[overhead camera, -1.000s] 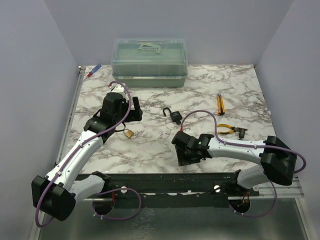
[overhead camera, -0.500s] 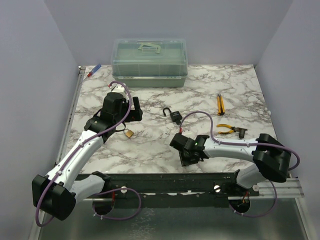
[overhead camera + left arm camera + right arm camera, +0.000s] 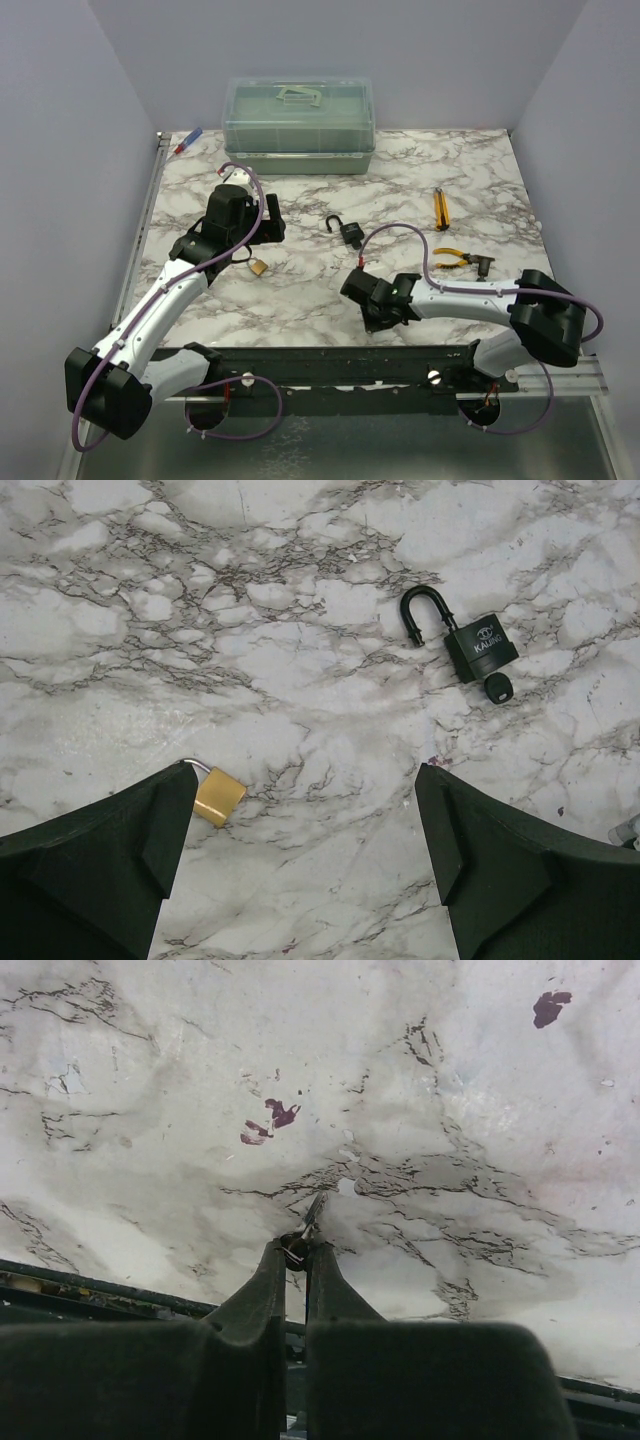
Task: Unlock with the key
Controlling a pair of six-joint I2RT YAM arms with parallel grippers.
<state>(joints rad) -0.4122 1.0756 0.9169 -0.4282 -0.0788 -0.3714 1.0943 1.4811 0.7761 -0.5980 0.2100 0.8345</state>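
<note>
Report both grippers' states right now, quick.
Left gripper: open, holding nothing.
Right gripper: shut on the key, its thin metal blade poking out past the fingertips.

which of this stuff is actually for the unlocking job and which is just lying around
For the job: key pinched in the right end effector; brass padlock, probably the one to open.
Lying about: black padlock, already open; plastic box; pliers; yellow tool; pen.
</note>
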